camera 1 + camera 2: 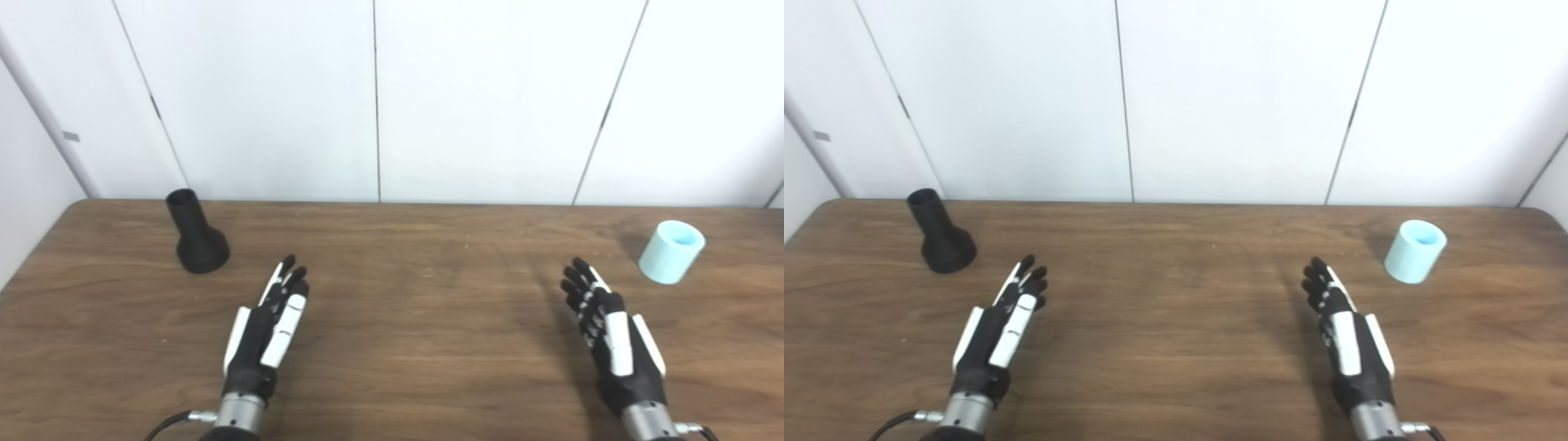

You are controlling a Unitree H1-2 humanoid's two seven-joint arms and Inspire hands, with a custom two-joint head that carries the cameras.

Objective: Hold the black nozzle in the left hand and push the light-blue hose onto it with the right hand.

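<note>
The black nozzle [195, 233] stands upright on its wide base at the far left of the wooden table [404, 288], narrow open end up. A short light-blue hose piece [671, 252] stands on end at the far right. My left hand [269, 324] hovers open over the table, fingers straight, to the right of and nearer than the nozzle. My right hand [606, 334] is open too, fingers straight, to the left of and nearer than the hose. Neither hand touches anything.
White wall panels [490, 98] rise right behind the table's far edge. The table's rounded left corner lies just beyond the nozzle.
</note>
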